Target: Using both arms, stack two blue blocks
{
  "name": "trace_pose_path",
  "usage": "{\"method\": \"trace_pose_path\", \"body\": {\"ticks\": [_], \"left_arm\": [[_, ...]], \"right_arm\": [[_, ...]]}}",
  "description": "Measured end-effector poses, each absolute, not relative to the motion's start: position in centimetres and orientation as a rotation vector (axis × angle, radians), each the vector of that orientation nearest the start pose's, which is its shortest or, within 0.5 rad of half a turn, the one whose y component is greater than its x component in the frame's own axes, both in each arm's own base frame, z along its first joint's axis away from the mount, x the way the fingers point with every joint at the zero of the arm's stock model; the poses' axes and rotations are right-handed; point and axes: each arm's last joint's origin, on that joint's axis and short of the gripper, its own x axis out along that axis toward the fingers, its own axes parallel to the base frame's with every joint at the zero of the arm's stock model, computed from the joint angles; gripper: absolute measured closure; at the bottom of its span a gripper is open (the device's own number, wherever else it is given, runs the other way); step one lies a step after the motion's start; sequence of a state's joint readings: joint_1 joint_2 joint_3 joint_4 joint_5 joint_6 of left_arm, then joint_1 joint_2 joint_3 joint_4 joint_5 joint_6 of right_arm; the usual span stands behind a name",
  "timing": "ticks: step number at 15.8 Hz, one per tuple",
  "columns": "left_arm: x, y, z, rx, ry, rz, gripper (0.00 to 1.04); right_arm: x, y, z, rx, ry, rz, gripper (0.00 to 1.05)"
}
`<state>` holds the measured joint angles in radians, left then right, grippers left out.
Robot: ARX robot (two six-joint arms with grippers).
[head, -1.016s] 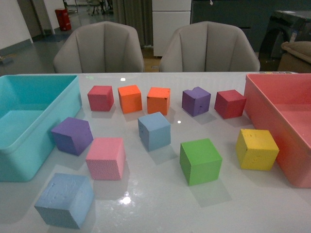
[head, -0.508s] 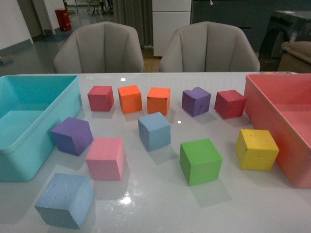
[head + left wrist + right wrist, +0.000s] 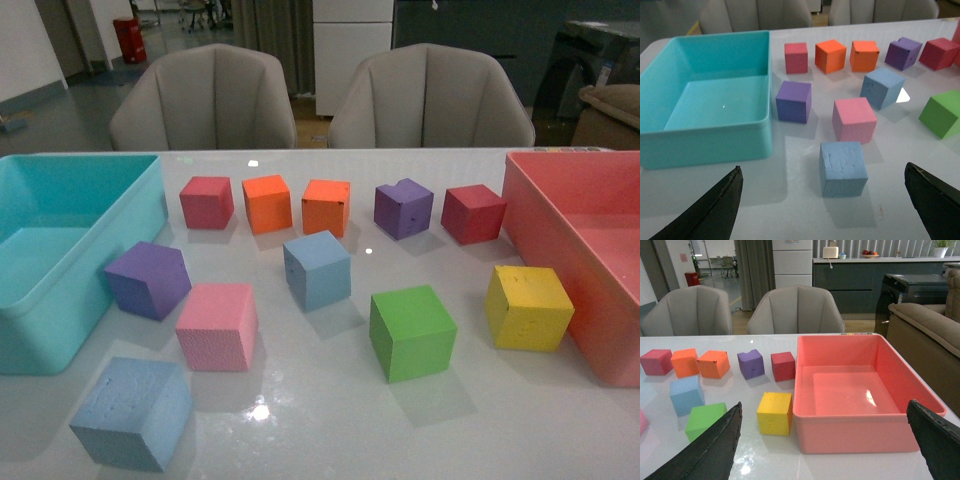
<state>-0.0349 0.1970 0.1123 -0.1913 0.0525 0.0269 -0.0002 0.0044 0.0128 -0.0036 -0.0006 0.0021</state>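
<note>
Left claw and right claw are gaping, empty. The blue block at seven o'clock on the bench is seeming light, squashy; I am advising gripping opposite flat sides.

left gripper: two matte black fingers, tapering to points | right gripper: two matte black fingers, same tapered shape

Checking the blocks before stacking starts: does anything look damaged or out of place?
The purple cube in the back row, between an orange cube and a dark red cube, has a notch missing from its top edge. The two blue cubes look whole.
</note>
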Motion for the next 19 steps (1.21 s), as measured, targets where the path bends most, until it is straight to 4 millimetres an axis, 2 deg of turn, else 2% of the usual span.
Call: {"method": "trace_pose_path", "body": {"ticks": [5, 7, 10, 16, 18, 19], "left_arm": [[11.3, -1.0, 17.4, 0.017, 0.258, -0.092, 0.07], [13.0, -2.6, 17.0, 0.005, 0.293, -0.149, 0.07], [16.8, -4.6, 16.8, -0.034, 0.364, -0.184, 0.07], [23.8, -6.4, 10.6, -0.048, 0.706, -0.169, 0.07], [24.1, -6.3, 10.4, -0.068, 0.724, -0.16, 0.07], [25.0, -6.1, 10.3, -0.069, 0.722, -0.138, 0.07]], "right_arm": [[9.7, 0.0, 16.7, 0.002, -0.005, 0.0, 0.06], [9.7, 0.0, 16.7, 0.002, -0.005, 0.0, 0.06], [9.7, 0.0, 16.7, 0.002, -0.005, 0.0, 0.06], [9.7, 0.0, 16.7, 0.002, -0.005, 0.0, 0.06], [9.7, 0.0, 16.7, 0.002, -0.005, 0.0, 0.06], [9.7, 0.0, 16.7, 0.002, -0.005, 0.0, 0.06]]}}
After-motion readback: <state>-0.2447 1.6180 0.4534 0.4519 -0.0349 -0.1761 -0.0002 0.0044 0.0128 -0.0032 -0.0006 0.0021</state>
